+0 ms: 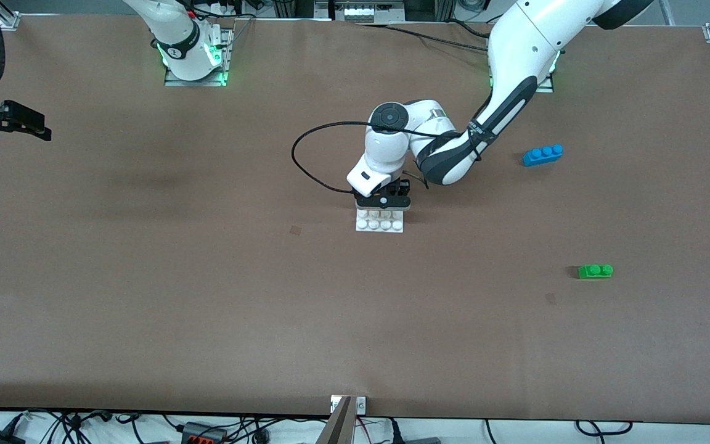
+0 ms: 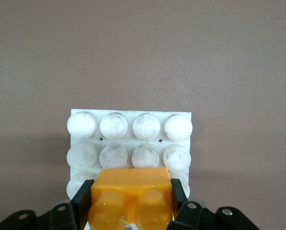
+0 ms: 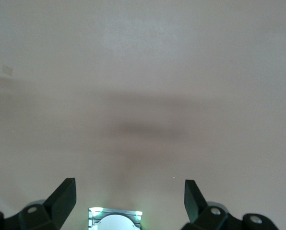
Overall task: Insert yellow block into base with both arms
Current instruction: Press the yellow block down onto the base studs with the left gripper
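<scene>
The white base (image 1: 379, 222) lies on the table near its middle. My left gripper (image 1: 383, 201) is low over the base's edge farthest from the front camera. In the left wrist view it (image 2: 128, 201) is shut on the yellow block (image 2: 131, 191), which sits over the base's (image 2: 128, 129) studs; I cannot tell whether it is pressed on. The block is hidden by the gripper in the front view. My right gripper (image 1: 13, 120) is raised over the right arm's end of the table. In the right wrist view it (image 3: 129, 194) is open and empty.
A blue three-stud brick (image 1: 542, 154) and a green two-stud brick (image 1: 595, 271) lie toward the left arm's end of the table, the green one nearer the front camera. The left arm's black cable (image 1: 306, 160) loops beside the wrist.
</scene>
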